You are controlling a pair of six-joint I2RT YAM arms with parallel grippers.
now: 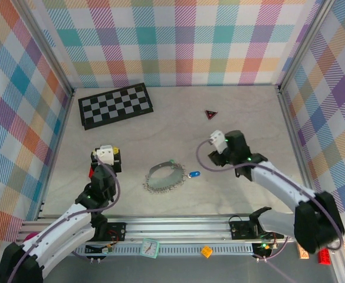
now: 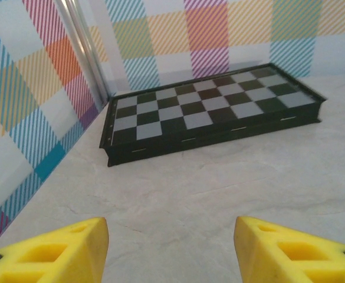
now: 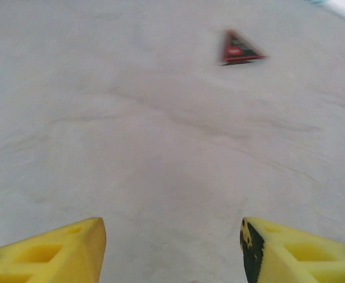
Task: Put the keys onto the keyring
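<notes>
The keyring, a wide silvery hoop with a beaded edge, lies on the table's near middle. A key with a blue head rests just right of it, touching or nearly touching its rim. A small greenish bit sits at the hoop's far edge, too small to identify. My left gripper hovers left of the ring and faces the back; its yellow fingers stand open over bare table. My right gripper is right of and beyond the ring, also open with nothing between its fingers.
A black-and-white checkerboard lies at the back left, ahead of the left gripper. A small dark triangle with a red mark lies ahead of the right gripper. Plaid walls enclose three sides; a metal rail runs along the front.
</notes>
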